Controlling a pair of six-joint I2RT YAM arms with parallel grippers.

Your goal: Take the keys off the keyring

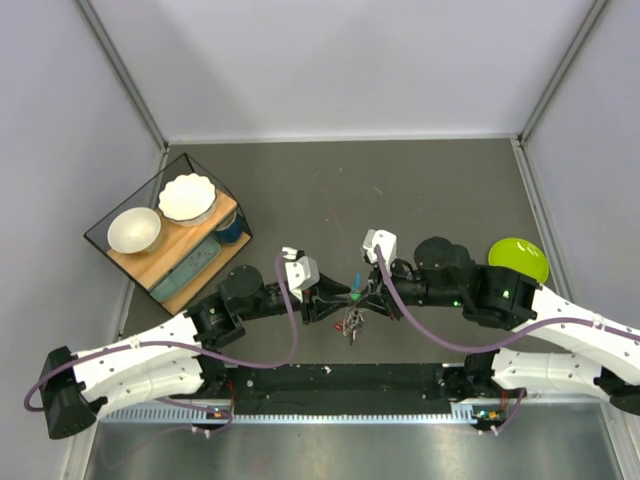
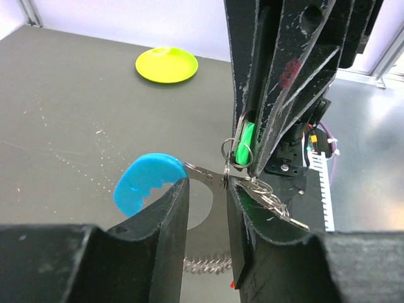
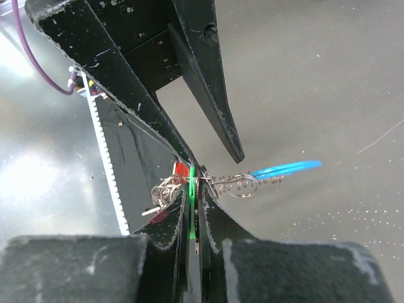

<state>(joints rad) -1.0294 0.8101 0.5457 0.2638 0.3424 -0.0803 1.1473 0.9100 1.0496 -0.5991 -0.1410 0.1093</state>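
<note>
Step in hand, as judged: the bunch is lifted between the two arms and is being set up for working one key off the loop; no key looks free yet. The right gripper (image 3: 194, 192) is pressed together on the green key (image 3: 191, 201). It holds the plastic head on edge, flat faces against the pads. The left gripper (image 2: 207, 189) is spread. Its fingers straddle the metal link that runs to the blue tag (image 2: 148, 180), and they do not appear to clamp anything. The keyring (image 3: 242, 185) sits just beside the right gripper's tips, between the green head and the blue tag. It is thin, and its split cannot be made out. In the right wrist view the remaining keys (image 3: 165, 189) hang in a tangle on the other side of the green head, with a red head just behind them. In the top view the whole bunch lies midway between the arm bases, above the table (image 1: 400, 190) and well apart from the lime-green plate (image 1: 518, 258). Orientation: the long axis of the bunch runs across the line from one gripper to the other, and the blue tag points away from the right gripper, seen edge-on from that wrist. The loose keys droop toward the near edge. Next move, as judged: the left fingers need to close on the ring or on one key's head close to the ring. The two arms then need a small counter-rotation to feed that key round the coil, with the green head held firm so the ring does not spin.
</note>
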